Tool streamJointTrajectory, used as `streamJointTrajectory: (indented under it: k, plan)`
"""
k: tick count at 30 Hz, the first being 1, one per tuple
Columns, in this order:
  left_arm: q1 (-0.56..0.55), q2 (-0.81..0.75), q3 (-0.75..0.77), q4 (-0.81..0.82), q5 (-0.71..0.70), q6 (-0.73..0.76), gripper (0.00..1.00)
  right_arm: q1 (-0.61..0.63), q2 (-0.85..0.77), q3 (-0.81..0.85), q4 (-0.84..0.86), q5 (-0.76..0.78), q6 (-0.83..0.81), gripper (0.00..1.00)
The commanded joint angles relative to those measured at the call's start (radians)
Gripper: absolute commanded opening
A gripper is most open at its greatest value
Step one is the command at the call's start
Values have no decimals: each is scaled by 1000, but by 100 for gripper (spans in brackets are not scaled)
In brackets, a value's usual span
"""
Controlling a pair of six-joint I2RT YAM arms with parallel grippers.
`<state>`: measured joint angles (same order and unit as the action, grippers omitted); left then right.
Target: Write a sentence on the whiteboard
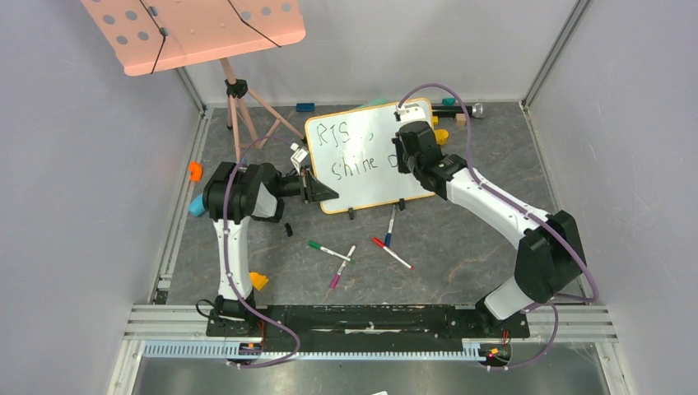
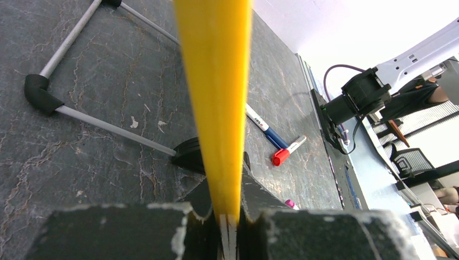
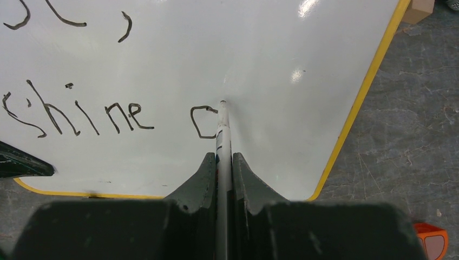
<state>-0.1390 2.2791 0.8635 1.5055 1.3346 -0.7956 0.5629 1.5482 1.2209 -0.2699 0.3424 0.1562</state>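
Lying before the whiteboard [image 1: 370, 185] are four markers [image 1: 393, 253].

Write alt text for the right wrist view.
The right gripper, shut on a marker, holds its tip on the whiteboard, partway through a letter after "shine". The board's yellow rim meets the grey table on the right.

1. Whiteboard [image 1: 374, 188]: glossy white, yellow rim.
2. Sentence [image 3: 81, 114]: thin black strokes.
3. Table [image 1: 461, 234]: dark grey, pale marble veining.
4. Stand tray [image 1: 197, 37]: pink, perforated with round holes.
5. Red-capped marker [image 1: 392, 253], green-capped marker [image 1: 328, 250]: white barrels.
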Motion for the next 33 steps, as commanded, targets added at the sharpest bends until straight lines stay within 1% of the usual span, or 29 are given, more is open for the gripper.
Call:
streamJointTrajectory:
  k: [1,6,19,33]
  plan:
    - [-17,29,-23,51,99,62,2,-9,22,9,21,26,-2,0]
    - [-17,29,-24,51,101,62,2,-10,32,-5,21,38,-1,0]
    - [-17,29,-24,51,100,62,2,-10,-14,-123,56,10,18,0]
    - [-17,31,-24,51,101,62,2,-18,34,-1,39,3,-11,0]
